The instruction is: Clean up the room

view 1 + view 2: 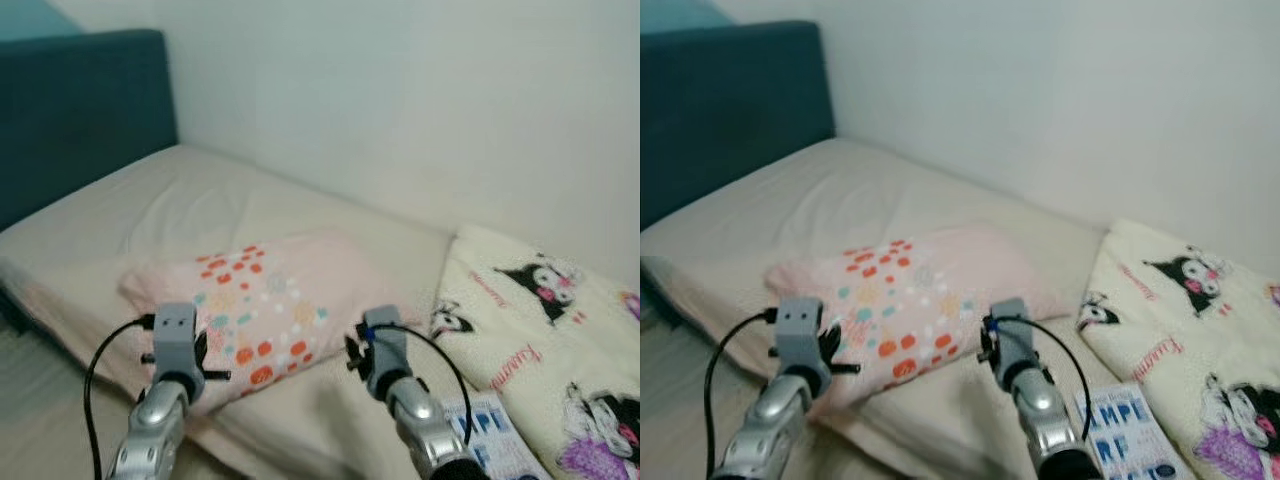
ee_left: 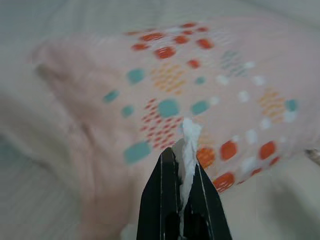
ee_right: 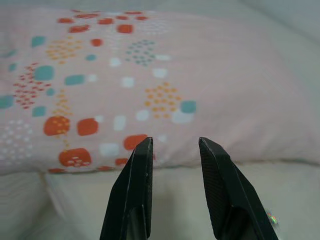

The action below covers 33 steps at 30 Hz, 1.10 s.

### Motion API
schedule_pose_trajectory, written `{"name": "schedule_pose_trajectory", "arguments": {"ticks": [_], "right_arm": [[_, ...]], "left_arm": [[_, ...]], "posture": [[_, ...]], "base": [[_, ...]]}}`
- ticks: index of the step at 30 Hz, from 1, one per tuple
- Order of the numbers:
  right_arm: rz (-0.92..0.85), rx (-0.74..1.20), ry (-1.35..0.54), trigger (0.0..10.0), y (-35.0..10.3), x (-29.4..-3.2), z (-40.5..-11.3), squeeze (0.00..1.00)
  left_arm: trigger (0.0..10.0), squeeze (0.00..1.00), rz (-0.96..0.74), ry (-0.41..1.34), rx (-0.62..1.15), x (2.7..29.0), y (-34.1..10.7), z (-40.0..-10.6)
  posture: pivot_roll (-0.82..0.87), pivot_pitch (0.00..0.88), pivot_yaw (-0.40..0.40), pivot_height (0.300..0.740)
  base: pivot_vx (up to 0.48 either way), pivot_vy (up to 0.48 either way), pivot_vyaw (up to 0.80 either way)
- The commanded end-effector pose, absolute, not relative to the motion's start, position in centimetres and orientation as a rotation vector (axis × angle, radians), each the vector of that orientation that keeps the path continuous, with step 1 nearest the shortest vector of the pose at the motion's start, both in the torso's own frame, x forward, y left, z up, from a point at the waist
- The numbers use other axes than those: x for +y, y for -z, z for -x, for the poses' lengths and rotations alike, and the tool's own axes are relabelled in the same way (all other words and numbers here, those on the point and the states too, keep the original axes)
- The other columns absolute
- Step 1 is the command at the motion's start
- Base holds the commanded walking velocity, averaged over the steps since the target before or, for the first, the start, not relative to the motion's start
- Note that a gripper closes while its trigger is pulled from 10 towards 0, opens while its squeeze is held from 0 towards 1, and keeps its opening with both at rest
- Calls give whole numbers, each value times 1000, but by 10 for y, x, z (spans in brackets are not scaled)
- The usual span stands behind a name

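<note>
Over the bed's point(image 1: 150, 205) near edge, left gripper point(image 2: 184, 150) fingers pinch white tissue point(image 2: 189, 137); right gripper point(image 3: 175, 145) fingers parted, empty, facing pillow point(image 3: 210, 75)

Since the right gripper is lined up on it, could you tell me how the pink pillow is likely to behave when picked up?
The pillow looks soft and plump, so it would likely sag around a pinch from the open right gripper. It is probably light for its bulk. Its cloth cover seems unlikely to slip. The left gripper is shut on a tissue.
</note>
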State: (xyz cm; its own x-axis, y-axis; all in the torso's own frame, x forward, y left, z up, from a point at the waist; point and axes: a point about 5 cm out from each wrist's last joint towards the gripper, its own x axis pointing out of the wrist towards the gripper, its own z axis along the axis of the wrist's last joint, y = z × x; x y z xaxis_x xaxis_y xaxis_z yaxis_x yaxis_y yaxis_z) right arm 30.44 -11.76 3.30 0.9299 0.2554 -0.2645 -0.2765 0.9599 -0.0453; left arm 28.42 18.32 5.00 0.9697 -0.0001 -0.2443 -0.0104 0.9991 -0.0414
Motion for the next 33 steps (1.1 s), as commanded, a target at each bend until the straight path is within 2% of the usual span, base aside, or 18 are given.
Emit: {"name": "schedule_pose_trajectory", "arguments": {"ticks": [1, 17, 21, 33], "right_arm": [[60, 269, -225, 10000, -32, -129, -304, 0], [74, 284, -229, 10000, -30, -133, -304, 0], [74, 296, -233, 10000, -27, -133, -301, 0], [70, 307, -237, 10000, -25, -133, -298, 0]], "left_arm": [[10000, 0, 77, -6, 268, 178, -46, -284], [10000, 0, 53, -62, 282, 184, -44, -284], [10000, 0, 60, -56, 281, 183, -43, -283], [10000, 0, 49, -57, 270, 183, -45, -282]], "posture": [[-2, 0, -130, 740], [-8, 0, -131, 740], [-10, 0, -129, 740], [-12, 0, -129, 740]], "base": [[0, 0, 0], [0, 0, 0], [0, 480, 0], [0, 0, 0]]}}
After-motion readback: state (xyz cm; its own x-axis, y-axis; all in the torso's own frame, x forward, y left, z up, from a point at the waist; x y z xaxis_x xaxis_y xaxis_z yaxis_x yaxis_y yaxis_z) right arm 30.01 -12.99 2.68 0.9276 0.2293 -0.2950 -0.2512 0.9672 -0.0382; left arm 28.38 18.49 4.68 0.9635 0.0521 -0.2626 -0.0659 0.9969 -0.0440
